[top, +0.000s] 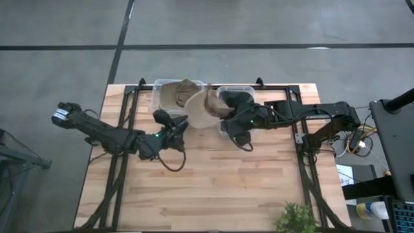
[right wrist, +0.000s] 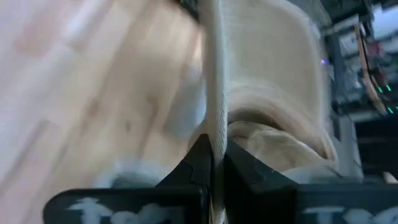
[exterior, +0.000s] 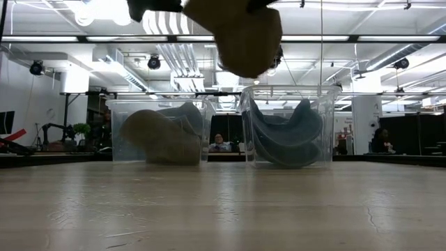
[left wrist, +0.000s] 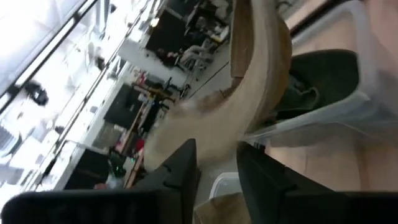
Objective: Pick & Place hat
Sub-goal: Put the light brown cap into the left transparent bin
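**Tan hat held aloft between the two bins**

Tan floppy fabric hat (top: 202,108) up off the light wooden slat table (top: 213,188), hanging in the air just in front of the gap between two clear plastic bins at the far edge. Right gripper (right wrist: 214,163) clamped tight on the thin crown edge, fabric running straight up between the two dark fingers (right wrist: 198,160). In the high view, right gripper (top: 228,120) sits at the hat's right side, just before the right bin. Left gripper (left wrist: 216,168) just beside the hat's other side, fingers (left wrist: 180,165) parted with a clear gap, nothing pinched; hat brim right ahead of them. In the high view, left gripper (top: 176,126) near the brim's left edge, touching or not cannot be told. Left clear bin (exterior: 159,132) holding another tan hat (exterior: 162,138). Right clear bin (exterior: 289,125) holding a dark grey-blue hat (exterior: 286,136). From table height, lifted hat (exterior: 240,38) well above both bins. Small green potted plant (top: 296,217) at the table's near right corner.
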